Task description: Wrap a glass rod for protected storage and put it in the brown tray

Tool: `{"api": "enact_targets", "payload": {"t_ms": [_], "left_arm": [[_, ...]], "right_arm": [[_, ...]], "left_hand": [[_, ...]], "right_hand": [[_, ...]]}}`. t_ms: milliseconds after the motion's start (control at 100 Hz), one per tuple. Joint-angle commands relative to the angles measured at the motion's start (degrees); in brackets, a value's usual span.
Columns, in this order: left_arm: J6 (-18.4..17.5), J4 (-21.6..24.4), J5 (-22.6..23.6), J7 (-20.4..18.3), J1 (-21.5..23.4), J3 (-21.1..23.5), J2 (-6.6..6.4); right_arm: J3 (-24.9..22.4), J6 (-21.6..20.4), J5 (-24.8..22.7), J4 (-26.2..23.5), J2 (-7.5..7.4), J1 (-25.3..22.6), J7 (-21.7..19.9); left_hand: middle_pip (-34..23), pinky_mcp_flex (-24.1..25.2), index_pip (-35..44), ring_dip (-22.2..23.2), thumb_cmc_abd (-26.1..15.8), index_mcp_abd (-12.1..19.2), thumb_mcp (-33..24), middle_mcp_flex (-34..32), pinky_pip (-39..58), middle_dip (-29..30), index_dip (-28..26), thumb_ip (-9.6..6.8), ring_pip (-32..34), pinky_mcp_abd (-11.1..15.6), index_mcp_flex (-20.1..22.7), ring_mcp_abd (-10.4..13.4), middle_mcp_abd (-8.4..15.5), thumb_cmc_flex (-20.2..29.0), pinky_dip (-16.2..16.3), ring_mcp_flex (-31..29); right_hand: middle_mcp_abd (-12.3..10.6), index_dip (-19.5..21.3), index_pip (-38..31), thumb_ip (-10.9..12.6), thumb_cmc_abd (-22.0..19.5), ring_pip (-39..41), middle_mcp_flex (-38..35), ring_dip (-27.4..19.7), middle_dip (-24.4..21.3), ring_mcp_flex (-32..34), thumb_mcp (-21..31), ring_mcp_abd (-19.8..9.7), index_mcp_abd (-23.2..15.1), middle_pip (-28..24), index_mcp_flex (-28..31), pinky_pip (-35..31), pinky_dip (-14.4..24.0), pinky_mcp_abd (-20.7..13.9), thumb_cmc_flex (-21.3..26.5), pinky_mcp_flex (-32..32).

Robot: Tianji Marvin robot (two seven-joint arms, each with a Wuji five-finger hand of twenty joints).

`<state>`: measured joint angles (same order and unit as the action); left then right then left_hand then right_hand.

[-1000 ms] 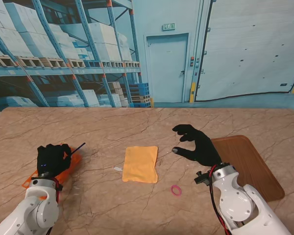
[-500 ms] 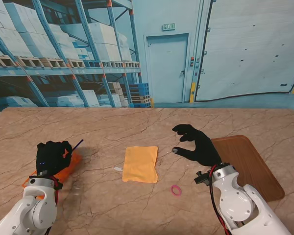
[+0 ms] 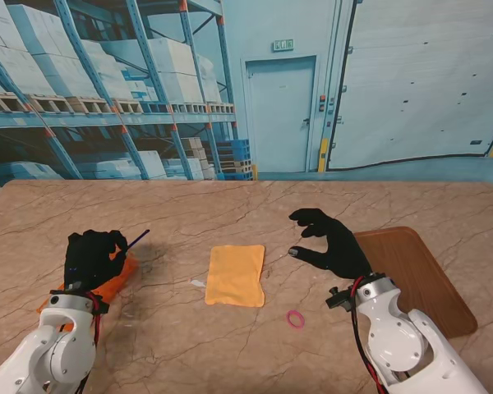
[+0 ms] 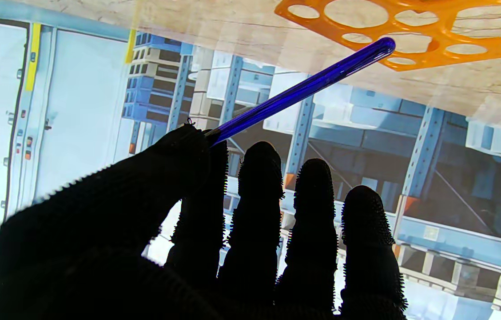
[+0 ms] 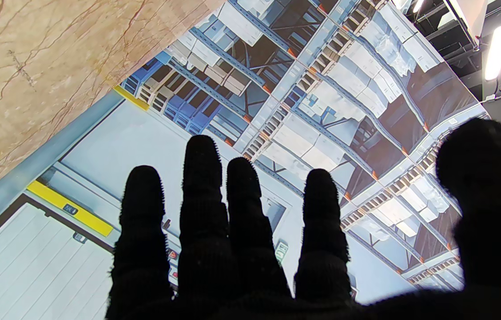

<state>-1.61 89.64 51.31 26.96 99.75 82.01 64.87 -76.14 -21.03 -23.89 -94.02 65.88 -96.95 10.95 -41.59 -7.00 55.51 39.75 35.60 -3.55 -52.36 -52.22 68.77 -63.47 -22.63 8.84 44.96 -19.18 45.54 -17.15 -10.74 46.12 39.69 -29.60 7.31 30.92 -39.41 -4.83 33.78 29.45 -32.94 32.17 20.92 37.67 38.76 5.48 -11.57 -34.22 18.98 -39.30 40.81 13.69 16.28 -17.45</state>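
At far left the left hand (image 3: 90,258) pinches the blue rod (image 4: 299,89) between thumb and forefinger, lifted over the orange rack (image 3: 115,275), its free end pointing away from me and to the right. The yellow cloth (image 3: 235,275) lies flat mid-table, a pink band (image 3: 295,318) nearer me. The right hand (image 3: 329,242) hovers, fingers spread and empty, beside the brown tray (image 3: 419,275).

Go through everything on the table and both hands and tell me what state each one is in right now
left hand: part open, pinching the glass rod
glass rod: pinched, lifted clear of the orange rack, unwrapped
orange rack: flat on the table
yellow cloth: spread flat, unused
pink band: loose on the table
brown tray: holds nothing
right hand: open, holding nothing
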Motion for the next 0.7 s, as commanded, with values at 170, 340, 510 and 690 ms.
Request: {"api": "enact_targets", "payload": {"t_ms": [170,340,510,690], "left_arm": [[-1.9,0.8,-2.0,-4.6,-3.1,-2.2,-0.08],[-2.1,0.6,-3.8,-8.1,-6.4,-4.9,-0.27],[-1.1,0.7,-5.3,-12.3,-9.4,-9.1,-0.55],[1.1,0.4,-6.8,-16.3,-12.8,-14.0,-0.76]], "right_arm": [[-0.2,0.0,-1.1,-1.0,0.37,-1.1,1.2],[-0.3,0.1,-1.7,-1.3,0.42,-1.7,1.8],[-0.5,0.0,-1.9,-1.6,0.48,-2.3,2.3],[-1.5,-0.9,-2.5,-2.0,0.57,-3.3,3.1]], "left_hand": [[0.9,0.1,4.1,1.2,1.1,0.5,-3.0,-0.3,1.5,-1.3,-2.2,-1.19,-0.3,-1.0,2.1,-0.9,1.0,-0.3,-0.1,-0.2],[1.1,0.2,3.9,1.2,1.1,0.3,-3.0,-0.3,1.3,-1.4,-2.4,-1.20,-0.3,-0.8,2.1,-0.9,0.9,-0.1,-0.2,0.0],[1.3,0.4,3.8,1.2,1.0,0.1,-3.0,-0.2,1.1,-1.5,-2.6,-1.24,-0.5,-0.7,2.0,-1.0,0.8,0.0,-0.2,0.2],[1.6,0.6,3.6,1.1,0.7,-0.3,-2.8,0.1,0.9,-1.7,-3.0,-1.20,-0.6,-0.7,1.7,-1.1,0.6,0.3,-0.3,0.3]], "right_hand": [[-0.1,0.2,0.3,1.9,0.5,0.7,-1.2,0.6,0.5,2.0,-0.1,-0.1,-0.1,-0.4,0.6,-1.7,0.5,-0.3,-1.5,0.2],[-0.1,0.1,0.3,1.9,0.5,0.7,-1.2,0.6,0.5,1.9,-0.1,-0.2,-0.2,-0.4,0.6,-1.7,0.5,-0.4,-1.5,0.2],[-0.1,0.1,0.3,1.9,0.8,0.7,-1.1,0.6,0.5,1.9,-0.1,-0.1,-0.1,-0.3,0.5,-1.7,0.5,-0.4,-1.4,0.2],[-0.1,0.1,0.3,1.8,1.6,0.6,-1.1,0.5,0.6,1.9,-0.1,-0.3,-0.1,-0.4,0.4,-1.7,0.4,-0.4,-1.2,0.1]]}}
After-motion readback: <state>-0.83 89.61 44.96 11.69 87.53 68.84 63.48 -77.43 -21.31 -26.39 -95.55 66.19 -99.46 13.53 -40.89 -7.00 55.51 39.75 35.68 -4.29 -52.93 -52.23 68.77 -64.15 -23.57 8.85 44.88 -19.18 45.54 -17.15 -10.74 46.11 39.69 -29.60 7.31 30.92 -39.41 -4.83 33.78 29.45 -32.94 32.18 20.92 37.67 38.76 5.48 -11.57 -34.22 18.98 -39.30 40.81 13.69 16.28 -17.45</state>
